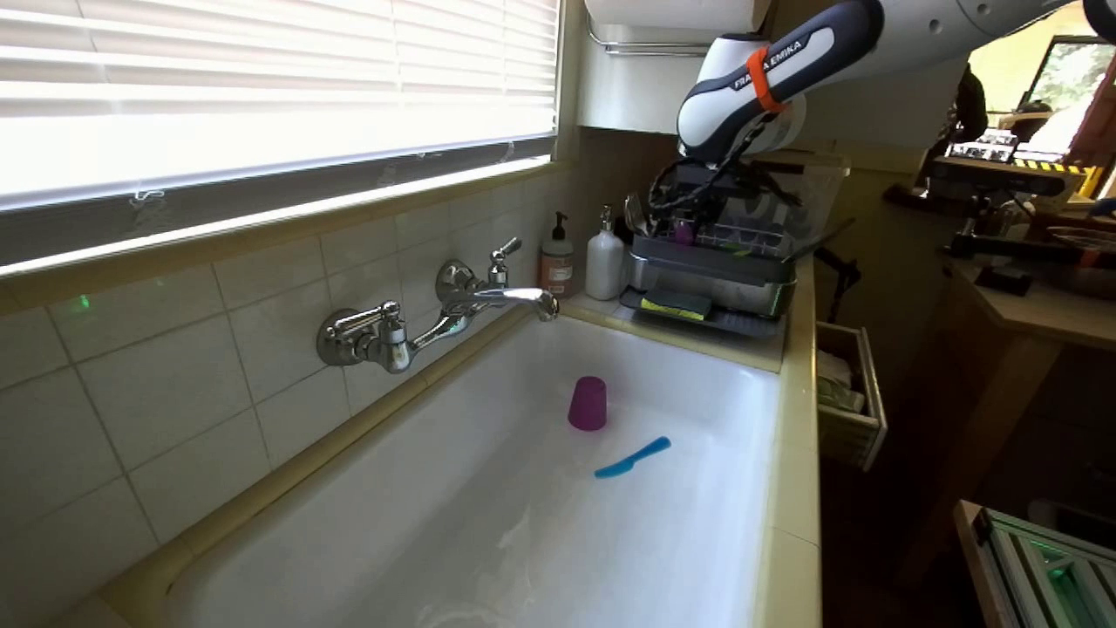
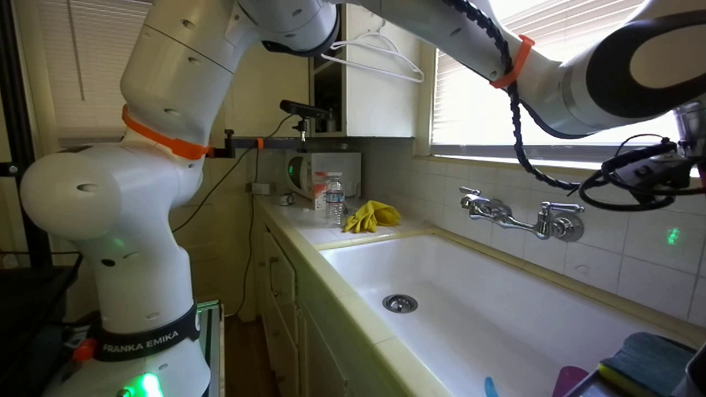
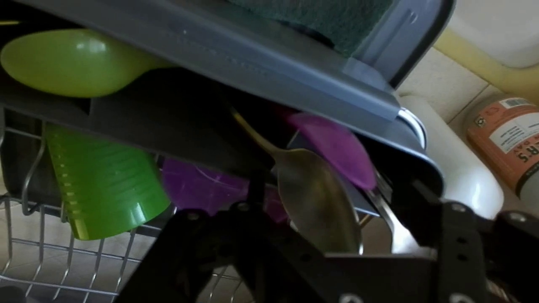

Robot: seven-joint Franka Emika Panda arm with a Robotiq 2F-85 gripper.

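In the wrist view, working left to right, we take the gap of the black two-finger pincer (image 3: 339,195) as the clock centre. At ten o'clock, we find a glossy lime-yellow plastic spoon (image 3: 80,63) in the grey plastic utensil holder (image 3: 252,75). At nine o'clock, farther out, a ribbed green plastic cup (image 3: 107,181) sits tilted at the silver wire dish rack (image 3: 59,285); nearer in, we note a translucent purple plastic item (image 3: 198,185), partly hidden. At the centre, we locate the dull, oval-bowled metal spoon (image 3: 320,202), leaning from the utensil holder. The pincer jaws stand parted, the metal spoon between them; we cannot tell whether either finger touches it. Just beside the metal spoon, at twelve o'clock, is the purple plastic utensil (image 3: 337,147) with a rounded head. Near three o'clock, outside the utensil holder, we see a glossy white pump bottle (image 3: 471,172), then an orange-labelled pump bottle (image 3: 511,139).

In an exterior view, we set the clock on a tapered magenta plastic cup (image 1: 588,404) in the white sink (image 1: 514,558). The chrome wall faucet (image 1: 488,298) is at ten o'clock, a blue plastic knife (image 1: 634,458) between four and five, and the pincer at one o'clock over the utensil holder.
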